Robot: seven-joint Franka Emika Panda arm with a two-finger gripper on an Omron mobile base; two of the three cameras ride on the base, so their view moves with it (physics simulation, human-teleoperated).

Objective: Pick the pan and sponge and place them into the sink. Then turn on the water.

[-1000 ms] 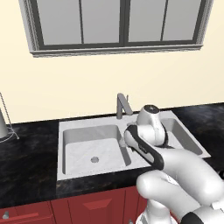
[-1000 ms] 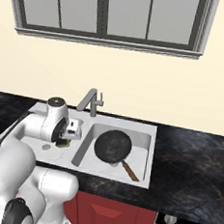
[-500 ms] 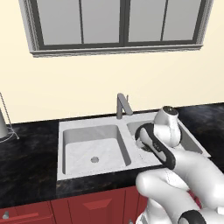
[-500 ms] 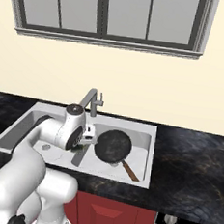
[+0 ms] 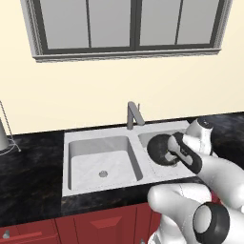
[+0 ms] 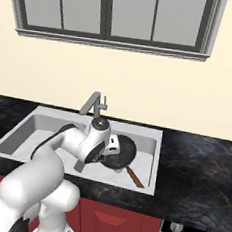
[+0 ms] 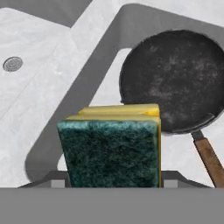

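- Sponge [image 7: 111, 146] sits clamped between the gripper [image 7: 109, 181] fingers, green face toward the hand camera, yellow body behind; jaws stand part-way open, closed on the block.
- Pan [image 7: 175, 78] already lies in the right basin of the sink [image 5: 95, 138], its brown handle running toward the front rim.
- Hand hangs above that right basin, near the divider, with the pan just beyond the sponge.
- Step in hand, by my reading: carrying the sponge to the sink.
- Next move calls for lowering the held sponge onto the pan to scrub it; the faucet [image 6: 91, 104] shows no water.
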